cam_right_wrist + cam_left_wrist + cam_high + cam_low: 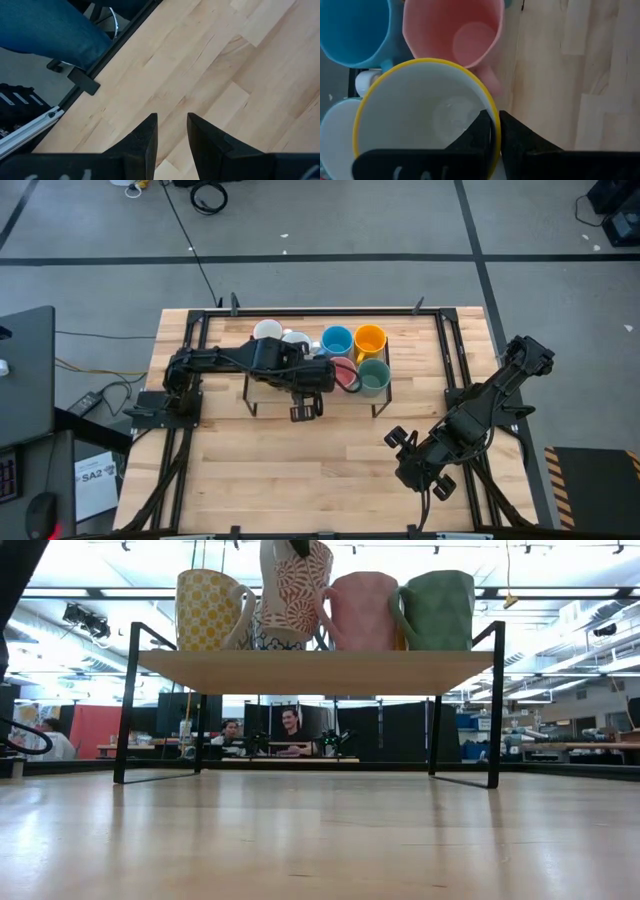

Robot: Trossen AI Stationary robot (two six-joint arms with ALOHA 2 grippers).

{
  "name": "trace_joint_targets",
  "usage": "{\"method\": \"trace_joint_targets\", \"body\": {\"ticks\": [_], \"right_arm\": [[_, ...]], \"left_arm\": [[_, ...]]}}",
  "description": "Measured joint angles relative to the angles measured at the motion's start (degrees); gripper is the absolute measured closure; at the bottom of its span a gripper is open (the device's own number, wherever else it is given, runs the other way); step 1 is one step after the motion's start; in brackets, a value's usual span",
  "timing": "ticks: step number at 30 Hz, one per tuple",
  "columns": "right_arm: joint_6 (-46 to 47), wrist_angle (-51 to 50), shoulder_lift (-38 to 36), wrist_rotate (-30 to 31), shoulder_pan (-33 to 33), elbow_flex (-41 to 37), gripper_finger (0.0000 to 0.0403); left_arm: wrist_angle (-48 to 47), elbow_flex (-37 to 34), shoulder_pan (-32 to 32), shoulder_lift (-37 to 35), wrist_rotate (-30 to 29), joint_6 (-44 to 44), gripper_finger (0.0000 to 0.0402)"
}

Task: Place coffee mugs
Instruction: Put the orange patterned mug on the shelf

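Note:
A low wooden shelf (320,672) on a black frame stands at the table's far middle and carries the mugs. In the high view two white mugs (267,330), a blue mug (336,340), an orange-yellow mug (370,338), a pink mug (347,377) and a green mug (374,376) stand on it by their bases. My left gripper (308,378) reaches over the shelf next to the pink mug and is shut on a white red-patterned mug (295,585), which the arm hides from above. My right gripper (415,462) is open over bare table near the right front. My left gripper (493,117) has the patterned mug by its yellow rim (487,102), on the side toward the open table. One finger is inside the mug and one outside, coming from above and pointing down. The mug stays upright; its base (290,635) seems just above the shelf top.
A yellow patterned mug (210,608) stands left of the held one in the low view, the pink mug (362,610) and green mug (435,608) right of it, all close together. Open wooden table (320,470) lies in front of the shelf. A person's jeans leg (45,30) shows beyond the table edge.

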Motion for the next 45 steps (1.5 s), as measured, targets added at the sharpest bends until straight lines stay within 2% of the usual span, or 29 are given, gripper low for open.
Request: {"method": "trace_joint_targets", "body": {"ticks": [21, 45], "right_arm": [[-1.15, 0.02, 0.0, 0.0, 0.04, 0.0, 0.0292], [-1.53, 0.07, 0.0, 0.0, 0.04, 0.0, 0.0292]], "left_arm": [[-2.21, -0.02, 0.0, 0.0, -2.49, -0.66, 0.0375], [-2.2, -0.02, -1.99, -0.32, -1.95, -2.45, 0.0375]]}}
